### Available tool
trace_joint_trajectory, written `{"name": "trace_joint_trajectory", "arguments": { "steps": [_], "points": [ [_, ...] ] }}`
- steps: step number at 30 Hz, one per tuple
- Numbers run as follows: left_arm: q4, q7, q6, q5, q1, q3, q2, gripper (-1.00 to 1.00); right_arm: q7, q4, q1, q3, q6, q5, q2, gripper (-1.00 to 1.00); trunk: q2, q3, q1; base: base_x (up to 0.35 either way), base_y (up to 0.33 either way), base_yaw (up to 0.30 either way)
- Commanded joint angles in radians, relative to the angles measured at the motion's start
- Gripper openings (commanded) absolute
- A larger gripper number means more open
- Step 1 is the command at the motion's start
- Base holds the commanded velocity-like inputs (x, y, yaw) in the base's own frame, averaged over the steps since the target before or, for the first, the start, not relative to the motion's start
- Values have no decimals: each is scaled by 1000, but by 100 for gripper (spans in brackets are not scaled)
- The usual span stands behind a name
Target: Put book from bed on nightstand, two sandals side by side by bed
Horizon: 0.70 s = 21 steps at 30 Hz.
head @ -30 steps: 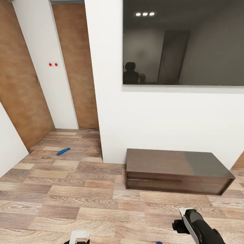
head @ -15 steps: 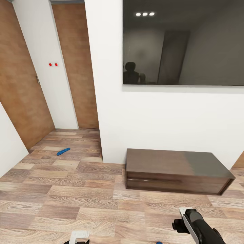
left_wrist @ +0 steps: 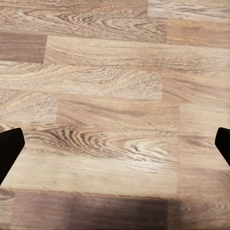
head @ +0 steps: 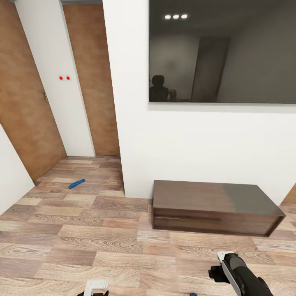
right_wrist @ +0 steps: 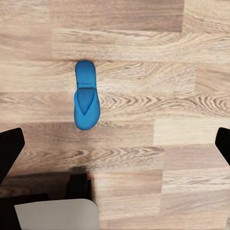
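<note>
One blue sandal [head: 77, 183] lies on the wood floor far to the left, in the doorway passage. A second blue sandal [right_wrist: 86, 103] lies flat on the planks below my right gripper [right_wrist: 115, 148], which is open with nothing between its fingers; a sliver of this sandal [head: 192, 294] peeks in at the head view's lower edge. My left gripper [left_wrist: 115, 148] hangs open over bare floor. My right arm [head: 237, 276] shows at the lower right. The book, the bed and the nightstand are out of view.
A long low dark-brown cabinet [head: 213, 205] stands against the white wall under a big dark wall screen [head: 222, 53]. A wall corner [head: 123, 181] juts out left of it. Wooden doors [head: 24, 102] line the passage at the left.
</note>
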<state>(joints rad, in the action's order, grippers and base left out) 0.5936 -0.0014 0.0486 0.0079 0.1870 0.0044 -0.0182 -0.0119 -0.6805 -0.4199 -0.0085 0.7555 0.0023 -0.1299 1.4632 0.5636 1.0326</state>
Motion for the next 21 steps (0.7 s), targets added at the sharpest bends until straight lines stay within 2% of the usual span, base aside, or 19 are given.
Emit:
{"name": "trace_joint_trajectory", "arguments": {
  "steps": [1, 5, 11, 12, 14, 15, 17, 18, 19, 20, 21],
  "points": [
    [4, 0, 5, 5, 0, 1, 0, 100, -1, -1, 0, 0, 4, 0, 1, 100, 8, 4, 4, 0, 0, 0],
    [31, 1, 7, 38, 1, 2, 0, 100, -2, 3, 0, 2, -1, 1, 1, 100, 36, 17, 19, 0, 0, 0],
    [178, 2, 25, 121, 1, 2, 4, 100, -1, 8, 0, 2, -5, 2, 0, 100, 78, 36, 42, 0, 0, 0],
    [249, -1, 63, 157, 1, 2, 6, 100, 1, 8, 0, 2, -5, 2, -1, 100, 85, 39, 46, 0, 0, 0],
    [302, -12, 105, 180, 1, 2, 6, 100, 1, 8, 0, 2, -5, 2, -1, 100, 92, 42, 50, 0, 0, 0],
    [418, -65, 212, 221, 2, 2, 7, 100, 2, 8, 0, 2, -5, 2, -1, 100, 92, 42, 50, 0, 0, 0],
    [476, -106, 270, 237, 3, 2, 7, 100, 2, 9, 0, 2, -5, 2, -1, 100, 92, 42, 50, 0, 0, 0],
    [530, -154, 325, 248, 4, 2, 8, 100, 1, 9, 0, 2, -5, 2, -1, 100, 92, 42, 50, 0, 0, 0],
    [554, -179, 350, 251, 4, 2, 8, 100, 2, 9, 0, 2, -5, 2, -1, 100, 92, 42, 50, 0, 0, 0],
    [627, -287, 429, 260, 4, 2, 9, 100, 2, 9, 0, 2, -5, 2, 0, 100, 92, 42, 50, 0, 0, 0],
    [638, -313, 442, 262, 4, 2, 9, 100, 2, 9, 0, 2, -5, 2, 0, 100, 92, 42, 50, 0, 0, 0]
  ]
}}
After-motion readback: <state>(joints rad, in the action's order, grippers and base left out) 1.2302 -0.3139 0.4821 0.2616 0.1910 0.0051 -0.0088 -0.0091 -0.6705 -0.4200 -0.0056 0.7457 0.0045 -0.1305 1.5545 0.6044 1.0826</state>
